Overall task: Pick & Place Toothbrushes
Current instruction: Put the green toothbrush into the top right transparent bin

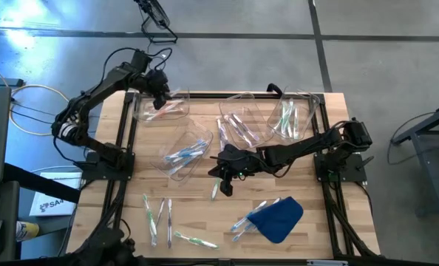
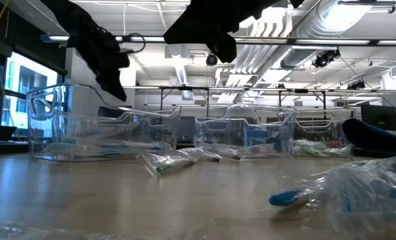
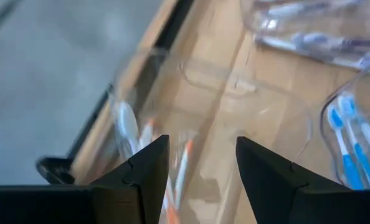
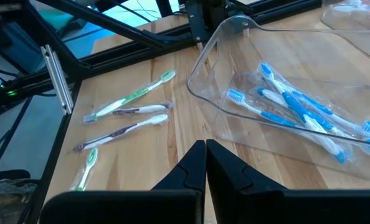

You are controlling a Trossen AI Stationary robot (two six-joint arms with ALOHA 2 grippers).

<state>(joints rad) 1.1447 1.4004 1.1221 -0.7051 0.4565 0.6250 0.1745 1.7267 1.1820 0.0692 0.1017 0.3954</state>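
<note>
Wooden tabletop (image 1: 293,244): the right gripper (image 1: 224,177), jaws pressed together and empty, hovers nearest a loose toothbrush (image 1: 215,189) lying lengthwise just toward the table's front edge.

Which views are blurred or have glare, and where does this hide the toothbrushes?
Low view: the near toothbrush and its wrapper are out of focus, and ceiling lights glare behind the clear bins. Left wrist view: everything is soft, so the brushes in the bin are only streaks. Right wrist view: sharp, blue brushes plain. High view: glare on the floor only.
</note>
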